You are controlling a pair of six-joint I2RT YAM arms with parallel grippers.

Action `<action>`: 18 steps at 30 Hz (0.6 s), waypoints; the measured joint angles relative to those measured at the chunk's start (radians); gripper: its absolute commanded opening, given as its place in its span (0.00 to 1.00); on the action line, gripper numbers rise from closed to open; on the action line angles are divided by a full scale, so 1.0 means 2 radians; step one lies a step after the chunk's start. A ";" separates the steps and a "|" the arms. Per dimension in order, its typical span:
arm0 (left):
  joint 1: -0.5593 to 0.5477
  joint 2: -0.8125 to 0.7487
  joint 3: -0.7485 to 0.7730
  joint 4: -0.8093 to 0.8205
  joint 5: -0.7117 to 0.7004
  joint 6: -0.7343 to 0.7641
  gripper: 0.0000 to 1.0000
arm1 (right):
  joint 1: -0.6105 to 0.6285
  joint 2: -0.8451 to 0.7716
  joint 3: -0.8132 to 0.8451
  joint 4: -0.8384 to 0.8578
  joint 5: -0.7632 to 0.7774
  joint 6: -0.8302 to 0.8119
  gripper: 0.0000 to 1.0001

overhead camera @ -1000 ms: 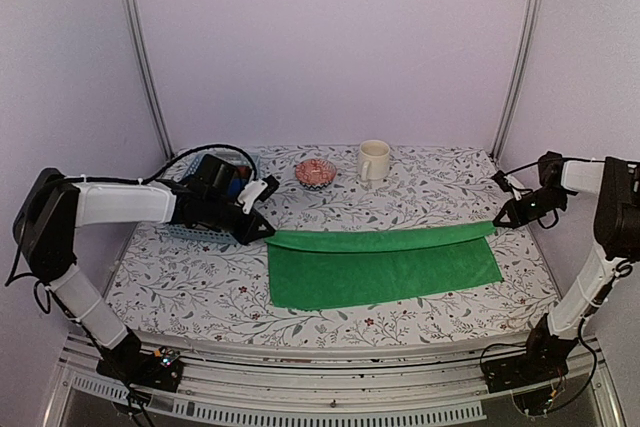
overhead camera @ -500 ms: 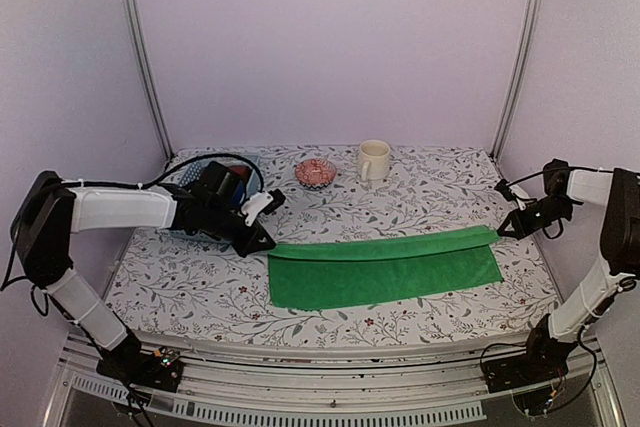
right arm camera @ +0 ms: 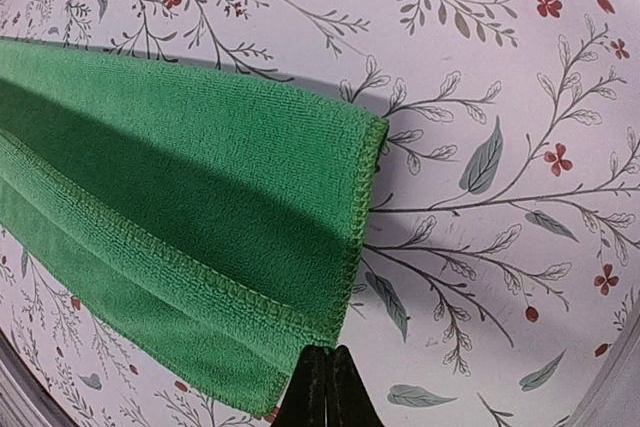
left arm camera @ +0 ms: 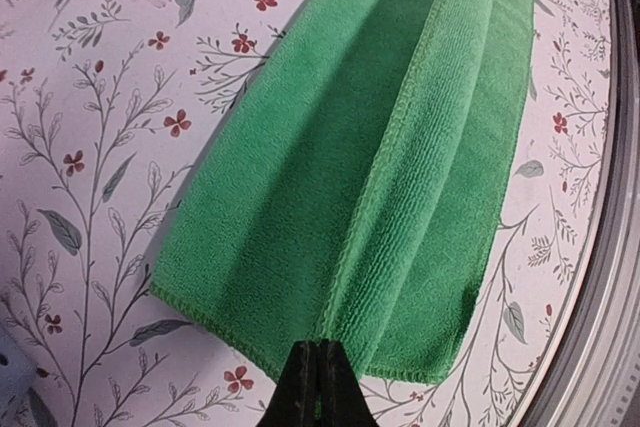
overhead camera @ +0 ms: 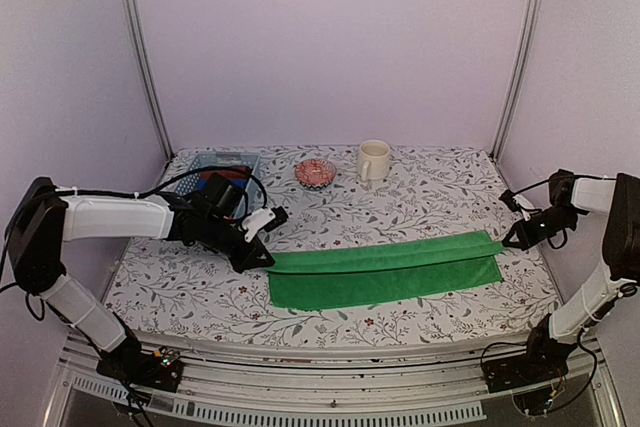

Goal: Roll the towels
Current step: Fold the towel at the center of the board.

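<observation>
1. Across the middle of the floral worktop (overhead camera: 420,192) lies a green towel (overhead camera: 385,269), folded lengthwise into a long, narrow band.
2. At its left end, the left fingers (left arm camera: 303,387) are closed tight, pinching the edge of the upper layer.
3. At its right end, the right fingers (right arm camera: 318,387) are likewise closed on the towel, gripping the upper layer's corner.
4. Near the back wall stand a cream mug (overhead camera: 372,160), a small patterned bowl (overhead camera: 315,172) and a basket (overhead camera: 222,160).

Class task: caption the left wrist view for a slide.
Left gripper pinching the folded green towel on the floral table.
</observation>
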 measured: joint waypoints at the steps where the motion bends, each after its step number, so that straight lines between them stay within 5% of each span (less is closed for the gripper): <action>1: -0.002 -0.001 -0.001 -0.001 0.000 0.001 0.01 | 0.000 0.000 -0.002 -0.001 0.000 -0.002 0.02; 18: -0.029 -0.005 -0.028 -0.013 0.001 0.013 0.03 | -0.001 -0.027 -0.043 -0.011 -0.001 -0.030 0.03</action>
